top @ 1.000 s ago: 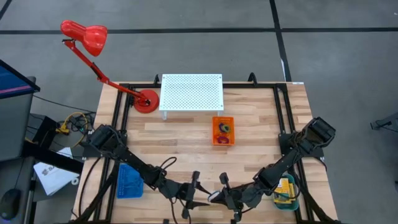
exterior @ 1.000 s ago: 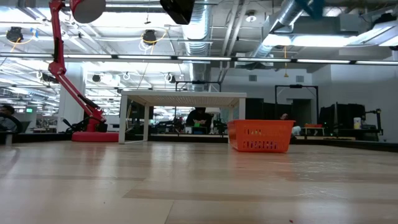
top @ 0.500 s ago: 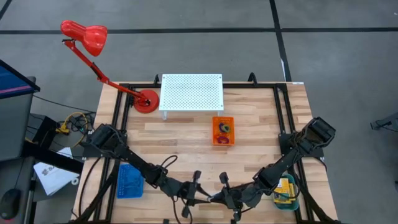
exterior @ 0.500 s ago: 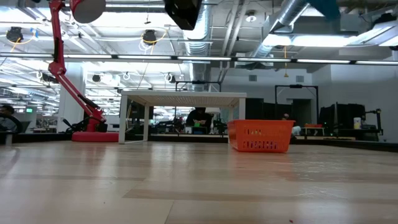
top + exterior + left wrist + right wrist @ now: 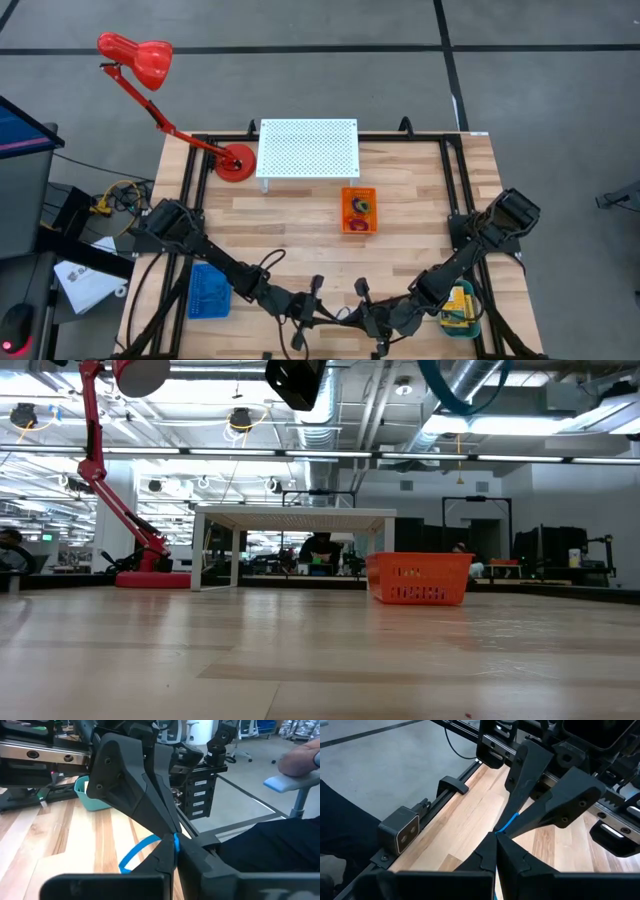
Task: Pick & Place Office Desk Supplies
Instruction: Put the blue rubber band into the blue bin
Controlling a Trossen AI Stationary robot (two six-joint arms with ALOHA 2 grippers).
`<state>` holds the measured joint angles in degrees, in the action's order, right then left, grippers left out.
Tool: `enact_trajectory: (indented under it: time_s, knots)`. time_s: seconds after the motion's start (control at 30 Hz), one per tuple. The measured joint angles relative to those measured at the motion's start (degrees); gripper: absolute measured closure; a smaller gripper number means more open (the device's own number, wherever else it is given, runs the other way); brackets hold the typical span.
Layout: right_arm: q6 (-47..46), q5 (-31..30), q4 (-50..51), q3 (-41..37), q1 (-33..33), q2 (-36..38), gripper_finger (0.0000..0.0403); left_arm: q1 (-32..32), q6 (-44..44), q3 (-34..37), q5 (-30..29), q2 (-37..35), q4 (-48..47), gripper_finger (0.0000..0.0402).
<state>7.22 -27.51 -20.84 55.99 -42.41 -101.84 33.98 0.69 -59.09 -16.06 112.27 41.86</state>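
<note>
The left end effector (image 5: 328, 322) and the right end effector (image 5: 345, 318) meet tip to tip low over the desk's (image 5: 300, 225) near edge, both pinching the same blue rubber band (image 5: 145, 851). In the left wrist view the band loops out from between the pressed-together fingers above the wood; in the right wrist view it shows as a short blue strip (image 5: 510, 823) held between the two sets of tips.

Nothing stands between the end effectors and the rest of the desk. The blue tray (image 5: 209, 290) lies beside the left arm, near the desk's left edge. The teal tray (image 5: 461, 311) sits by the right arm and holds a yellow box (image 5: 458, 299). The orange tray (image 5: 360, 210) stands mid-desk with coloured rings (image 5: 359, 207) inside. Behind it are the white perforated stand (image 5: 308, 147) and the red desk lamp (image 5: 150, 62).
</note>
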Motion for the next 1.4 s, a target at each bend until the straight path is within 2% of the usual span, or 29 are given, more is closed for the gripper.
enact_trajectory:
  time_s: [0.27, 0.4, 0.63, 0.87, 0.97, 1.1, 1.27, 1.33, 1.4]
  knots:
    - [-0.92, 0.35, 0.46, 0.00, 0.00, 0.00, 0.0399, 0.00, 0.00, 0.00, -0.04, -0.04, -0.85, 0.0400]
    - [-1.06, 0.42, 0.93, 0.00, -0.29, 0.00, 0.0377, 0.00, 0.02, -0.04, -0.11, -0.04, -1.67, 0.0400]
    - [-1.20, 0.22, 0.94, 0.02, -0.31, 0.02, 0.0337, 0.00, 2.84, -0.02, -0.25, -0.25, -8.32, 0.0400]
    - [-1.22, -0.51, 1.45, 0.03, -0.32, 0.02, 0.0331, 0.36, 13.02, -0.02, -0.94, -3.73, -25.77, 0.0401]
    - [-1.25, -1.38, 2.02, 0.02, -0.31, 0.02, 0.0331, 1.76, 17.96, 0.02, -6.35, -6.45, -35.75, 0.0401]
    - [-2.13, -1.51, 2.21, 0.02, -0.31, 0.02, 0.0331, 5.14, 28.74, 0.04, -15.58, -11.95, -51.82, 0.0401]
    - [-2.47, -1.51, 2.47, 0.02, -0.31, 0.02, 0.0330, 10.76, 42.74, 0.00, -26.67, -19.76, -65.43, 0.0401]
    - [-2.74, -1.51, 2.63, 0.02, -0.21, 0.02, 0.0330, 12.75, 49.52, 0.00, -28.54, -22.36, -71.77, 0.0401]
    - [-3.03, -1.51, 2.69, 0.03, -0.20, 0.02, 0.0330, 14.18, 54.69, 0.00, -27.50, -24.68, -77.46, 0.0401]
